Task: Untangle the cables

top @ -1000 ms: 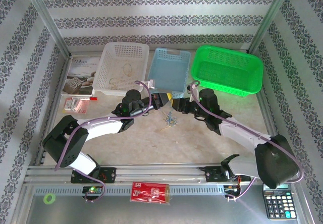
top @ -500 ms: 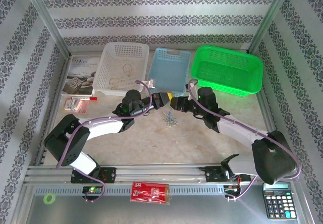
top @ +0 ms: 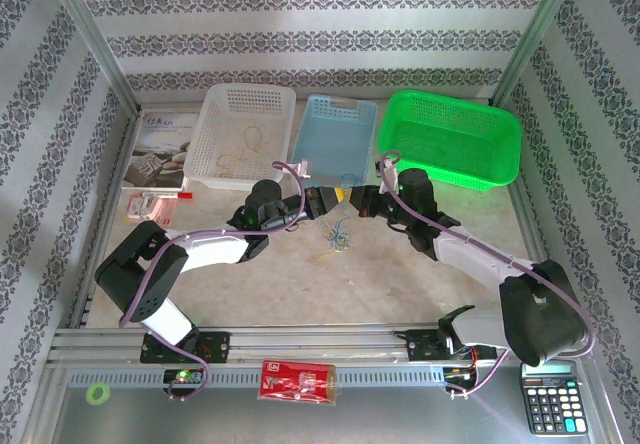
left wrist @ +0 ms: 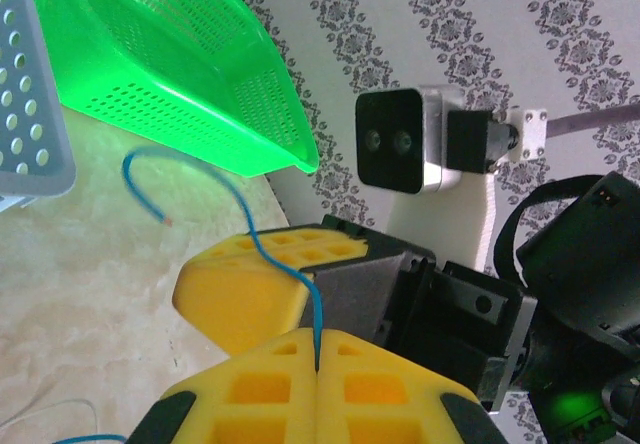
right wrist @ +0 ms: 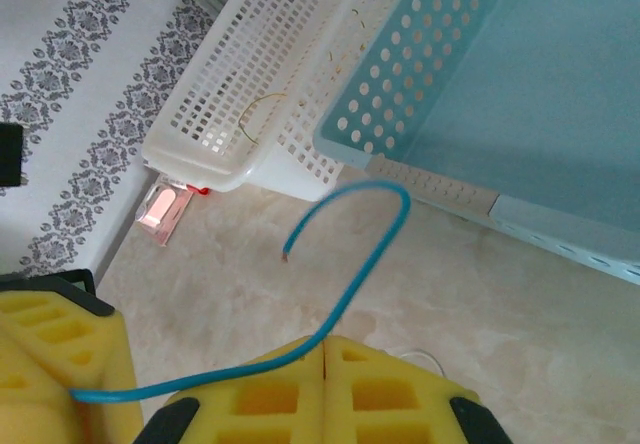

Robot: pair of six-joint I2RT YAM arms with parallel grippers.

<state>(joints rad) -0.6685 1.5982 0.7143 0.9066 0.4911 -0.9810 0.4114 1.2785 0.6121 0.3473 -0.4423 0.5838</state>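
While the cables [top: 338, 234] lie bunched on the counter [top: 300, 274] just before the blue basket [top: 338, 144], left tool [left wrist: 317, 349] and right tool [right wrist: 326, 349] each pinch one blue-green strand [left wrist: 312, 314]; separate them slowly, so knots do not tighten.

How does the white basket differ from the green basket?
The white basket sits left of the blue basket, the green basket right of it. The white basket holds a thin yellowish cord; the green basket shows nothing inside. The green basket looks wider. Both are perforated plastic, open on top.
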